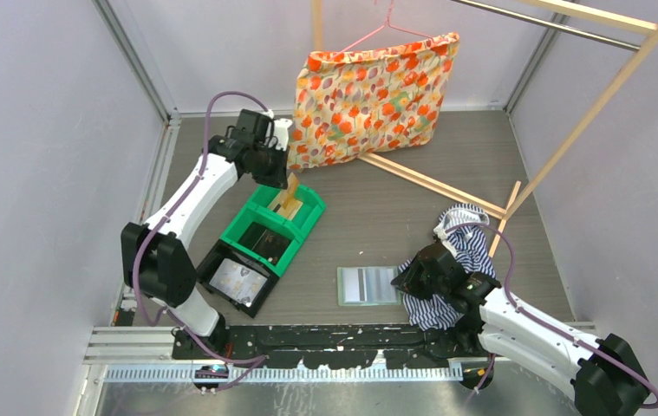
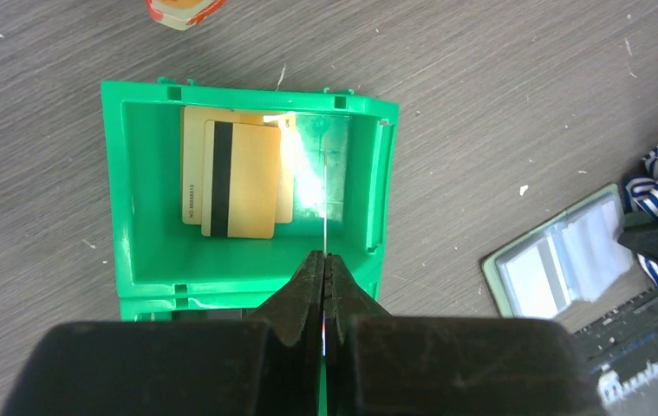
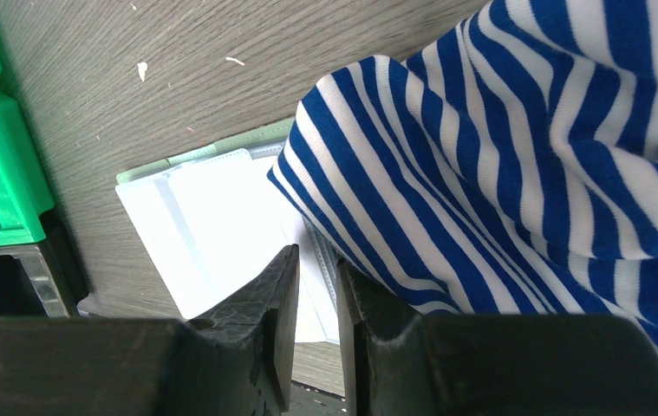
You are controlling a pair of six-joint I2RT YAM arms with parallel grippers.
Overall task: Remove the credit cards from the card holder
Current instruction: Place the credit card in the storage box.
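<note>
Two arms at work over the grey wood-grain desk [image 1: 377, 208]. Beyond both end effectors, a floral cloth [image 1: 368, 95] hangs from a pink hanger on a wooden rack [image 1: 585, 121].

Striped cloth [image 3: 524, 173], blue and white, heaped just right of the right end effector [image 3: 316, 269], touching its right finger [image 3: 368, 312]; one fold overlaps the near corner of the card holder.

Green bin [image 2: 117, 191] directly under the left end effector [image 2: 323, 260]; black tray [image 1: 212, 262] butts against the bin's near end, behind that end effector.

Card holder [image 3: 195, 234] lies open and flat on the desk, pale inner face up, straight beneath and ahead of the right end effector; well to the right of the left one.

Left end effector clenched on the held card [image 2: 325, 199]; card stands on edge, pointing forward from the fingertips over the bin's inside; tan in the top view.

Tan-gold cards [image 2: 238, 178], two, lie stacked flat on the bin floor, ahead and left of the left fingertips; upper one shows a dark stripe.

Right end effector: jaws nearly together, a narrow slit between them, tips low over the holder's edge; cannot tell whether they pinch it.
</note>
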